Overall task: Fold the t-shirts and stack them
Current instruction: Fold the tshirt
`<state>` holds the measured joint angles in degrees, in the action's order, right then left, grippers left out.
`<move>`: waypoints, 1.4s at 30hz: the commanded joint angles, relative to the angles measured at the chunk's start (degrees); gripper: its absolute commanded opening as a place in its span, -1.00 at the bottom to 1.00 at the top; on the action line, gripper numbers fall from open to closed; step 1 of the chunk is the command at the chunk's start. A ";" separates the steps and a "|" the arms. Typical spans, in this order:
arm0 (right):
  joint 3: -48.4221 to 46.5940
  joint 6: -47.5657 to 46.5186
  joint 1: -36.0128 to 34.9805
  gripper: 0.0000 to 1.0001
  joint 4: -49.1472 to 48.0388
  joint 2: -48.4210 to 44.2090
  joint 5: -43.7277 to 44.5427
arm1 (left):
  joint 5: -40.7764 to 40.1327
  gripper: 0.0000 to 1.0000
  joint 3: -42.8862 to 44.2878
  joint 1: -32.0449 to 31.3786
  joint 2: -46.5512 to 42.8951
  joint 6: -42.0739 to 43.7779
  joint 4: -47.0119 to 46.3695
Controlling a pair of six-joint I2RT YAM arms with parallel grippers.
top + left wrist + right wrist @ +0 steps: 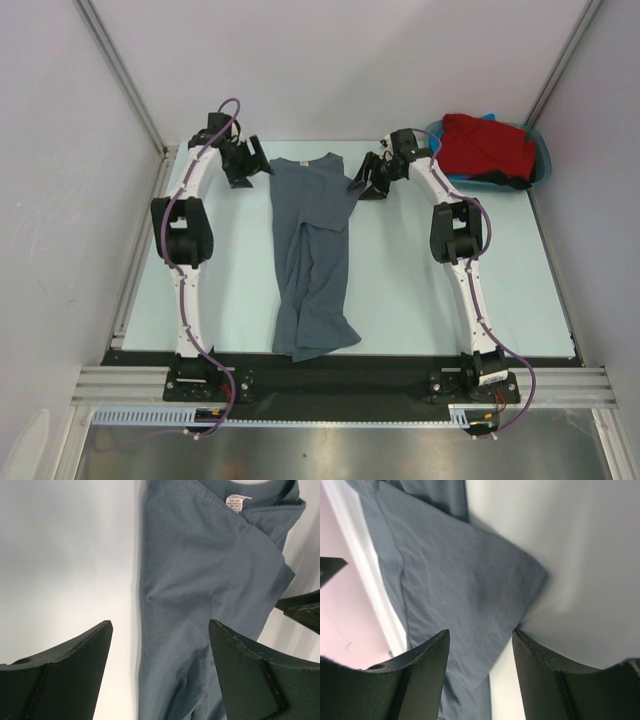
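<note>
Both gape empty: left gripper [160, 627] wide, right gripper [480, 634] narrower, over the limp, creased grey t-shirt [315, 250].

Item: white sewn-in label [239, 502], at the inner collar of the slate-grey t-shirt [200, 590]. Several lines of dark print, too small to read. Nothing else legible.

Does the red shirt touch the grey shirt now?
Apart. The top view shows the red shirt in the tub, and bare table lies between it and the grey shirt.
</note>
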<state>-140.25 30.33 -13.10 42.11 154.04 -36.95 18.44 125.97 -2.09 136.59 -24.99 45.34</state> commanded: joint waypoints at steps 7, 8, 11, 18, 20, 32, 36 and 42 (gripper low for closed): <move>-0.29 2.11 0.89 0.03 -4.14 3.64 -0.23 | 1.52 0.68 -1.96 0.42 -6.52 0.21 -0.52; -0.47 2.11 0.89 -0.01 -4.14 3.64 -0.05 | 1.60 0.68 -1.96 0.42 -6.52 0.21 -0.61; -0.38 2.02 0.97 -0.24 -3.96 3.73 0.39 | 1.78 0.68 -2.05 0.42 -6.43 0.12 -0.52; -0.29 1.67 0.97 -0.81 -4.66 3.11 -0.84 | 2.57 0.69 -3.36 0.50 -6.69 -0.06 -0.78; -0.21 1.23 0.80 -0.93 -5.19 2.41 -2.41 | 2.66 0.69 -3.72 0.42 -6.78 -0.06 -0.78; -0.56 -3.60 -3.41 -0.90 -6.52 -3.21 -6.65 | 1.95 0.70 -5.38 0.59 -9.06 -0.14 -0.08; -0.82 -5.89 -4.91 -0.86 -5.20 -4.36 -6.21 | 2.13 0.70 -7.05 0.77 -10.29 -0.14 -0.34; -2.66 -7.47 -6.14 -0.78 -3.44 -4.45 -5.24 | 2.74 0.70 -7.67 1.56 -10.65 -0.67 -0.69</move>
<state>-140.20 25.15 -18.92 37.30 153.97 -41.87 19.94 118.61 -1.43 130.19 -25.08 45.52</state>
